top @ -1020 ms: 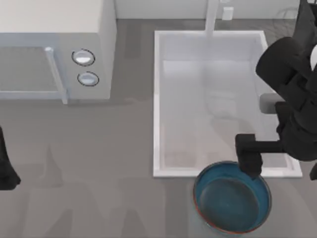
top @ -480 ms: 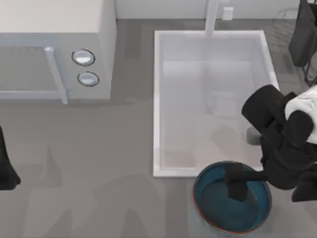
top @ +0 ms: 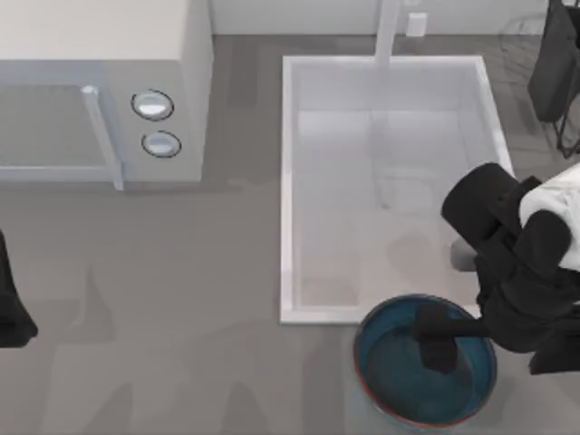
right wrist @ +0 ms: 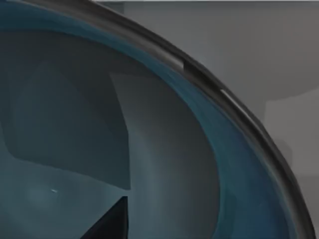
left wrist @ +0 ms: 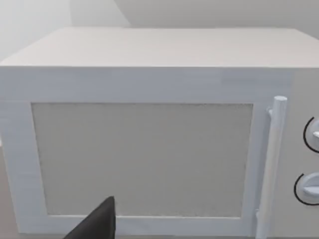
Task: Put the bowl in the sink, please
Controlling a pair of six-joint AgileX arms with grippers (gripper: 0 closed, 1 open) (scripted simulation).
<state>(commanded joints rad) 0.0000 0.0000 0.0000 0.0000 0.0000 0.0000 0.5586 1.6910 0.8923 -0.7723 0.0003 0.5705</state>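
Our right gripper (top: 438, 349) hangs inside the glossy teal-blue round bowl (top: 390, 385) w/ reddish rim; can't tell its finger state. Risk: bowl catching the white rectangular sink (top: 286, 181) rim, tipping.

Kitchen: white microwave (top: 100, 91), sink (top: 288, 181) with faucet (top: 388, 27), grey countertop (top: 181, 317).

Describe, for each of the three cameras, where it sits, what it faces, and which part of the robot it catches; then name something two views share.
Top view: above the table, looking down on the microwave, sink and bowl; the right claw is over the bowl, and the left arm is parked at the left edge.
Left wrist view: on the left arm, facing the microwave door; a dark claw tip shows.
Right wrist view: on the right arm, looking into the bowl.
Shared: the bowl appears in the top and right wrist views.
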